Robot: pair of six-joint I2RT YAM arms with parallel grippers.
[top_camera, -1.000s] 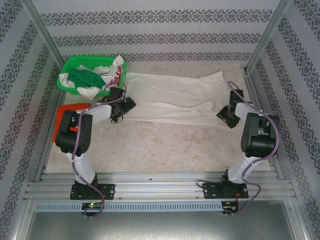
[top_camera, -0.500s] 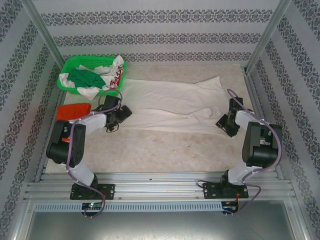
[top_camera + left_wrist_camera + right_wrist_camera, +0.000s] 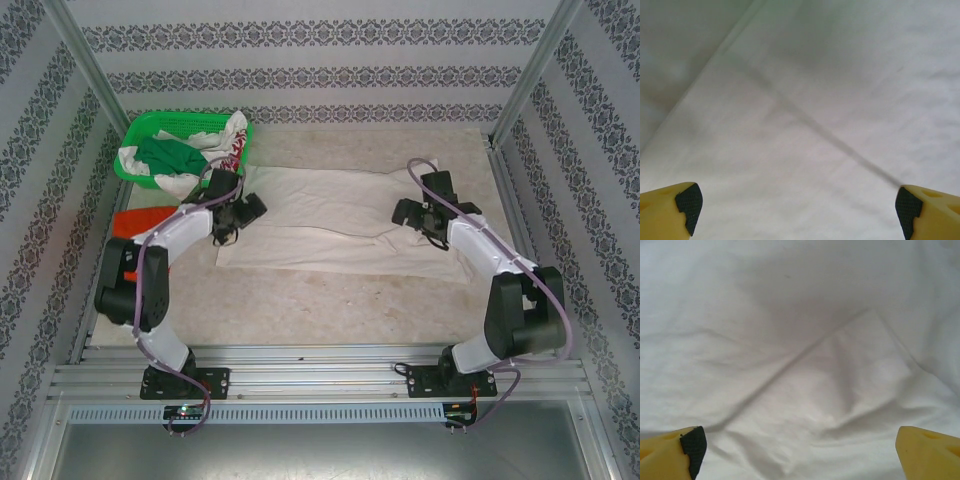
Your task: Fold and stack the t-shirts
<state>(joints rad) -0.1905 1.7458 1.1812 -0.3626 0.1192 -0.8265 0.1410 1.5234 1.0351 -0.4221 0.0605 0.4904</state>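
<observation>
Noted large cream-white cloth t-shirt spread on worktop just right of green plastic mesh basket, long axis running sideways away from basket. Judged soft, light, limp: best pinched at edge or corner, both ends together. Left tool and right tool wide open, empty, over basket-near and basket-far ends.

Cream-white t-shirt flat, part-folded w/ creases, centre of table; orange-red t-shirt folded flat at left edge.
</observation>
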